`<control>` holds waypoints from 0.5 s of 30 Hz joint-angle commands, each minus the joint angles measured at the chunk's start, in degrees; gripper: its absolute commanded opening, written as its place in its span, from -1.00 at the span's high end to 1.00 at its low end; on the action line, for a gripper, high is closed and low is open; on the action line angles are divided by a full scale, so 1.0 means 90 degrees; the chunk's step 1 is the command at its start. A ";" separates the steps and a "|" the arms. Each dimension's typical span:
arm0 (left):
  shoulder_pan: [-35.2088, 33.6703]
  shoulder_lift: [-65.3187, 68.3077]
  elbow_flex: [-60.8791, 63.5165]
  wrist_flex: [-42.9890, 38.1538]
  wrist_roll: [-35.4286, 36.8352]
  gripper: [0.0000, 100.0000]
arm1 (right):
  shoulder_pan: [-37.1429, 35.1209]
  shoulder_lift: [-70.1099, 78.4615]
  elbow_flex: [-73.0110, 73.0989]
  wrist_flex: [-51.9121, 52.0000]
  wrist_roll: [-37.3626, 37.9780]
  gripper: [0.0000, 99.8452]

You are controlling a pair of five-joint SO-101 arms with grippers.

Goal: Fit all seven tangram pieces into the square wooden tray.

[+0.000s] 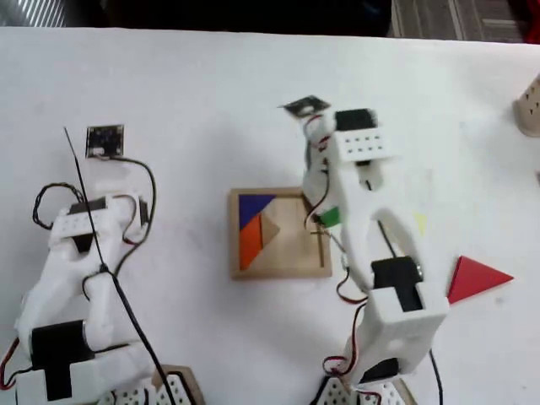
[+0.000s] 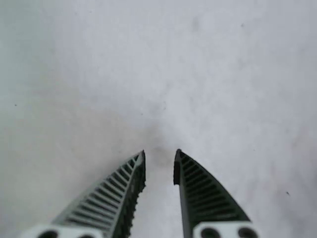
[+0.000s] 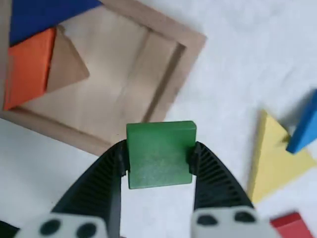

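The right gripper (image 3: 158,153) has its fingers (image 3: 106,181) clamped on the green square (image 3: 159,154), held over the right rim of the wooden tray (image 3: 173,74), which sits mid-table. Inside, along the tray's left side, lie a blue triangle (image 1: 253,207), an orange piece (image 1: 251,245) and a tan triangle (image 1: 270,228). A red triangle (image 1: 477,277) lies toward the table's (image 2: 198,74) right edge (a yellow triangle (image 3: 275,158) too). The left gripper (image 2: 159,166) hangs over bare table with its fingers parted, grasping nothing.

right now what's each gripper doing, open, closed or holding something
Left gripper: open, holding nothing.
Right gripper: closed on the green square.
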 commanded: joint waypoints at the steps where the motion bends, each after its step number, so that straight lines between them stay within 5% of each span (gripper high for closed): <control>1: -0.0073 -0.0054 -0.0342 -0.0088 0.0010 0.78 | -0.0454 -0.0249 0.0205 -0.0728 -0.0078 0.97; 15: -0.0073 -0.0054 -0.0342 -0.0098 0.0000 0.78 | -0.1236 0.0835 0.0508 -0.2085 0.1280 0.94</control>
